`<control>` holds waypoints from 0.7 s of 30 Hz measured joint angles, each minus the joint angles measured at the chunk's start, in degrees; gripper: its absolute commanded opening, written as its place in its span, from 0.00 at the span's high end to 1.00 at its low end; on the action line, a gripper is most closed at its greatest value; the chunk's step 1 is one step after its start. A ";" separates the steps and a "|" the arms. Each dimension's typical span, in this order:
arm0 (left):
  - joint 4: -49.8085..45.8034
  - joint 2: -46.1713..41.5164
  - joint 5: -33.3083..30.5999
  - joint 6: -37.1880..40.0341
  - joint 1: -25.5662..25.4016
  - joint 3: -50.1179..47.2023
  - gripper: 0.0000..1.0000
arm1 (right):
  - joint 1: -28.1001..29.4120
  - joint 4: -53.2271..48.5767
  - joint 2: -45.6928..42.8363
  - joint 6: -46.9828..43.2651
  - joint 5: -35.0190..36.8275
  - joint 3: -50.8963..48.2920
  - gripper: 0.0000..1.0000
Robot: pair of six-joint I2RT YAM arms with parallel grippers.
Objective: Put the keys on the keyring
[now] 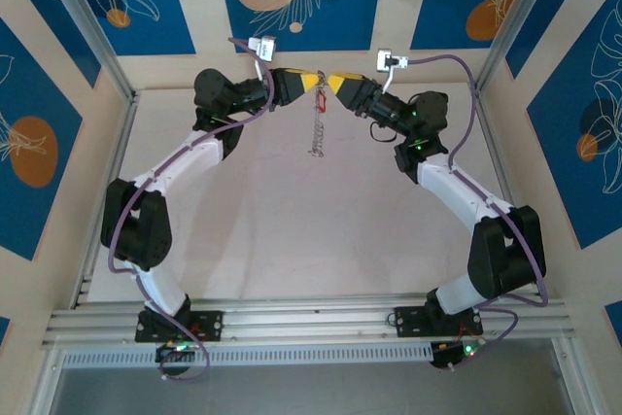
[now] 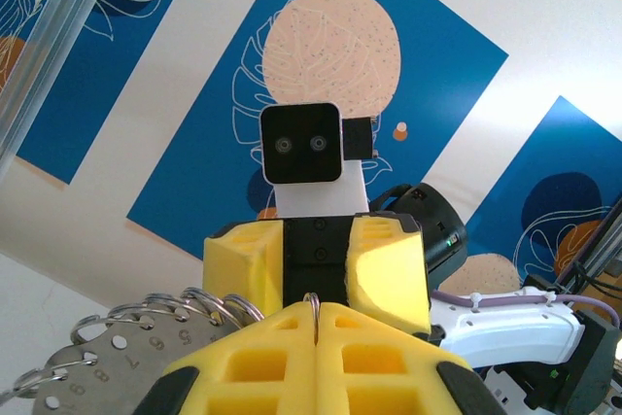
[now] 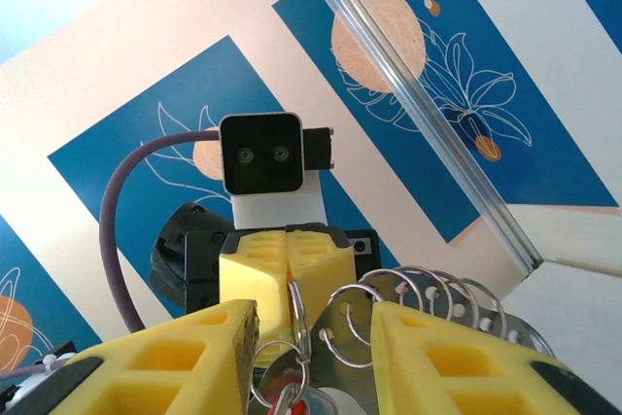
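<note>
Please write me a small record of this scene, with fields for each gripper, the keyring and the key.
left gripper: shut on the keyring, a thin ring pinched between its fingers
right gripper: open, tip to tip with the left one, rings between its fingers
keyring: chain hanging down from where the grippers meet
key: red head, beside the chain's top end
extra: numbered metal plate with rings through its holes, close to both grippers

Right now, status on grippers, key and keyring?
Left gripper shut on the keyring, chain hanging. Right gripper open around it. Red key at the chain's top. Numbered metal plate beside the fingers.
</note>
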 measured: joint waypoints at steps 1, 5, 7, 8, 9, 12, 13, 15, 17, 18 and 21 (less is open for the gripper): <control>0.00 0.00 0.00 0.02 0.00 0.00 1.00 | 0.13 0.07 0.00 -0.02 -0.02 0.00 0.63; 0.00 0.00 0.00 0.00 0.00 0.00 1.00 | 0.52 0.11 0.00 -0.20 -0.02 0.00 0.64; 0.00 0.00 0.00 0.00 0.00 0.00 1.00 | 0.79 0.11 0.02 -0.20 -0.02 0.02 0.66; 0.00 0.00 0.00 0.00 0.00 0.00 1.00 | 0.85 0.11 0.04 -0.22 -0.02 0.02 0.67; 0.00 0.00 0.00 0.00 0.00 0.00 1.00 | 0.98 0.13 0.11 -0.20 -0.02 0.07 0.67; 0.00 0.00 0.00 0.00 0.00 0.00 1.00 | 1.29 0.13 0.42 -0.22 -0.07 0.35 0.69; 0.00 0.00 0.00 0.00 0.00 0.00 1.00 | 1.42 0.13 0.66 -0.22 -0.07 0.63 0.69; 0.02 0.00 0.00 0.00 0.00 0.00 1.00 | 1.60 0.13 1.03 -0.24 -0.09 0.96 0.71; 0.02 0.00 0.04 0.00 0.00 0.00 1.00 | 1.62 0.13 1.36 -0.24 -0.09 1.07 0.74; 0.00 0.00 0.13 0.00 0.00 0.00 1.00 | 1.70 0.15 1.51 -0.28 -0.11 1.11 0.75; 0.02 0.00 0.15 0.00 0.00 0.00 1.00 | 1.75 0.13 1.97 -0.61 -0.26 1.49 0.81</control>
